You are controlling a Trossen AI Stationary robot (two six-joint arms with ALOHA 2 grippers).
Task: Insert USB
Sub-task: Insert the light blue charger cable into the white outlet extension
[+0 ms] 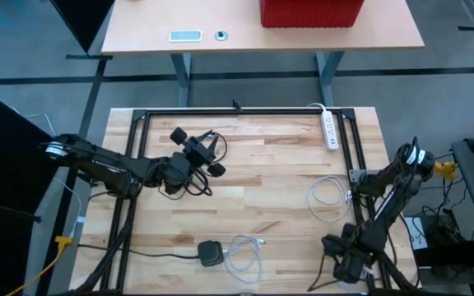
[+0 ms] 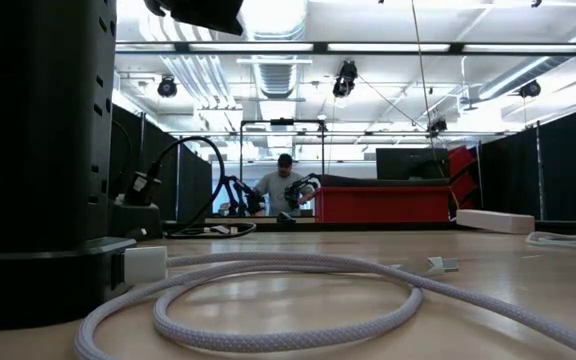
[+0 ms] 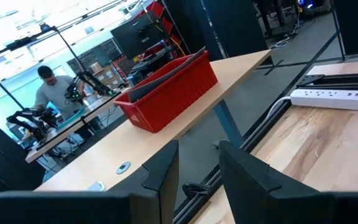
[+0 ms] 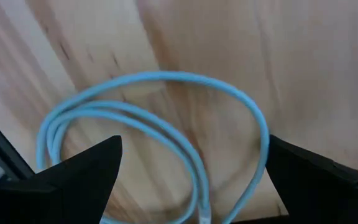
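Note:
A black charger block (image 1: 211, 252) sits near the table's near edge, close up at the left of the low view (image 2: 48, 230). A white cable coil (image 1: 242, 255) lies flat beside it, and its braided loop (image 2: 288, 290) fills the low view's foreground. A second white coil (image 1: 327, 197) lies flat at the table's right. My right gripper (image 1: 344, 256) hovers over another coil, a light blue one, open wide (image 4: 194, 171), touching nothing. My left gripper (image 1: 212, 162) is raised over the table's left-middle, open with a narrow gap (image 3: 199, 171), and it holds nothing.
A white power strip (image 1: 330, 130) lies by the far right corner, also in the left wrist view (image 3: 334, 98). A black frame rail (image 1: 237, 113) runs around the work area. Beyond it stands a second table with a red bin (image 3: 166, 93). A person (image 2: 283, 188) works far behind.

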